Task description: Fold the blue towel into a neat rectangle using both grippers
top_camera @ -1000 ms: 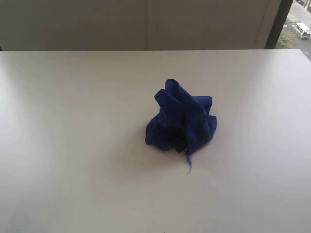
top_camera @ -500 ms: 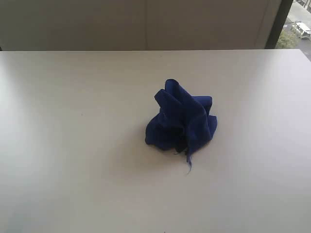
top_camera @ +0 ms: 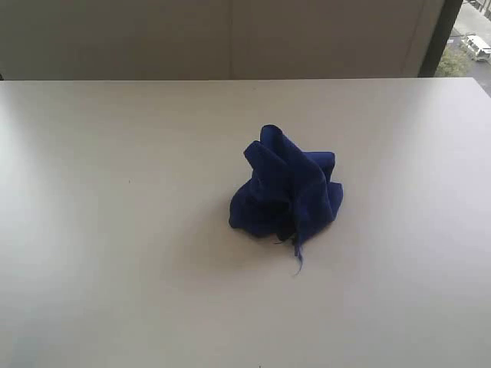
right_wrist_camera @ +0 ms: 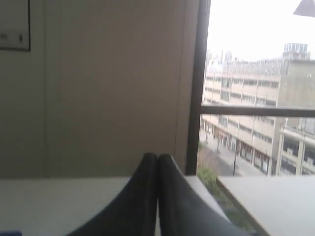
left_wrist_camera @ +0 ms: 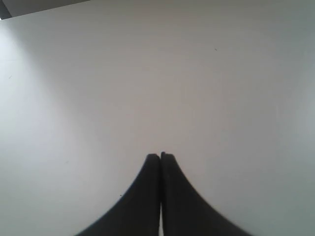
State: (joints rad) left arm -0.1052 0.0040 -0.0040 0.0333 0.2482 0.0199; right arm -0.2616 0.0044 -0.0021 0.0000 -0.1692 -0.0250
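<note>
The blue towel [top_camera: 285, 190] lies crumpled in a heap near the middle of the white table [top_camera: 115, 230], slightly right of centre, with a loose thread trailing toward the front. Neither arm shows in the exterior view. In the left wrist view my left gripper [left_wrist_camera: 160, 156] is shut with nothing in it, hovering over bare tabletop. My right gripper [right_wrist_camera: 157, 157] is also shut and empty, pointing level across the table toward the wall and window. A sliver of blue [right_wrist_camera: 10, 232] shows at the edge of the right wrist view.
A beige wall [top_camera: 230, 38] runs behind the table's far edge. A dark window frame [top_camera: 433, 34] stands at the back right, with buildings outside [right_wrist_camera: 256, 123]. The table's right edge [right_wrist_camera: 216, 196] lies close to the window.
</note>
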